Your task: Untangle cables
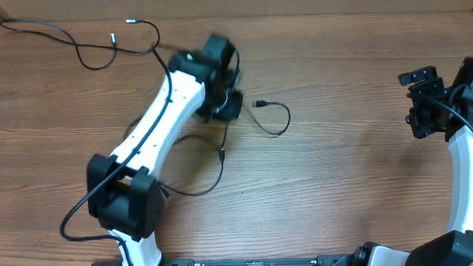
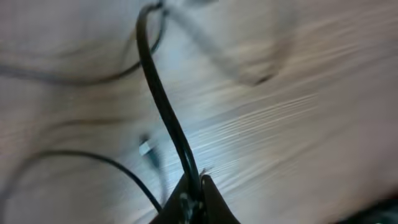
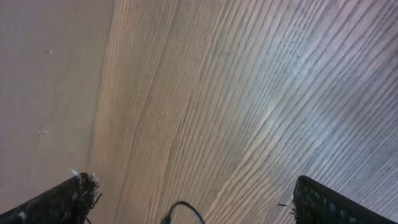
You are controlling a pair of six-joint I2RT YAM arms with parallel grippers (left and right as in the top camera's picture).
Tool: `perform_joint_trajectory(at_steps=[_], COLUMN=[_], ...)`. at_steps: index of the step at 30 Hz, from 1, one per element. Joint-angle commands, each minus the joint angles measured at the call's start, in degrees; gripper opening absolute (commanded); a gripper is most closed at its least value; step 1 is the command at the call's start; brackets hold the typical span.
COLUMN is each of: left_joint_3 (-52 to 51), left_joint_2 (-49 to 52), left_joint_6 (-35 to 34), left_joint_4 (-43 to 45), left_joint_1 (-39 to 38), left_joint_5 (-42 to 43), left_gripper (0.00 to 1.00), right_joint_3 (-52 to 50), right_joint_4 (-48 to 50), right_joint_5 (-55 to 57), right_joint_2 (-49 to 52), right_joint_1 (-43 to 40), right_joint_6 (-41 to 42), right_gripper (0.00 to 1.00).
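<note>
Wood-grain bench (image 1: 347,185) carries three thin black cords. The silver-tipped cord (image 1: 78,46) sprawls left to right along the far-left edge. A second cord (image 1: 287,118) loops just right of the left hand (image 1: 228,109), its plug pointing left. A third cord (image 1: 219,174) curves nearer, partly hidden under the white left arm (image 1: 159,122). The left hand is clamped on one thin black cord (image 2: 163,106), which runs straight away from its fingers; which cord this is cannot be told. The right hand (image 1: 421,96), far right and well apart, gapes wide, holding nothing.

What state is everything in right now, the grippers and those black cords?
left gripper, shut on a cable
held cable, pinched in the gripper
right gripper, open, holding nothing
far cable, slack on the table
</note>
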Motion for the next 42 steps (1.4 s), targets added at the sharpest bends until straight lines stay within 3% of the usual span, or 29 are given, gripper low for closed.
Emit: perform_joint_trajectory(at_steps=[1,11,19,25,29,34,42], left_joint_3=[13.6,31.3,32.7,32.7,32.7,32.7,32.7], left_joint_2=[-7.0,-15.6,-19.4,-19.5,-18.8,-17.1,-11.6], left_joint_6=[2.9,2.9,2.1,3.2,-1.2,-3.1,-11.9], left_joint_4=[-1.8,-0.5,10.3,13.6,13.9,13.9,10.8], left_joint_1=[0.0,0.0,0.0,0.0,0.5,3.3,11.9], left_joint_5=[10.0,12.3,16.9,5.6,-4.7,-9.0,-9.9], left_gripper=[0.04,0.04,0.04,0.04,0.04,0.04,0.04], right_joint_3=[0.2,0.2,0.2,0.2,0.2,0.2,0.2], right_joint_4=[0.3,0.3,0.3,0.3,0.3,0.3,0.3], right_joint_5=[0.6,0.6,0.6,0.6,0.6,0.6,0.6], right_joint_2=[-0.4,-0.4,-0.4,-0.4,-0.4,-0.4,-0.4], right_joint_1=[-0.1,-0.1,-0.1,-0.1,-0.1,-0.1,-0.1], right_joint_6=[-0.3,-0.3,-0.3,-0.3,-0.3,-0.3,-0.3], right_gripper=[1.0,1.0,1.0,1.0,1.0,1.0,1.0])
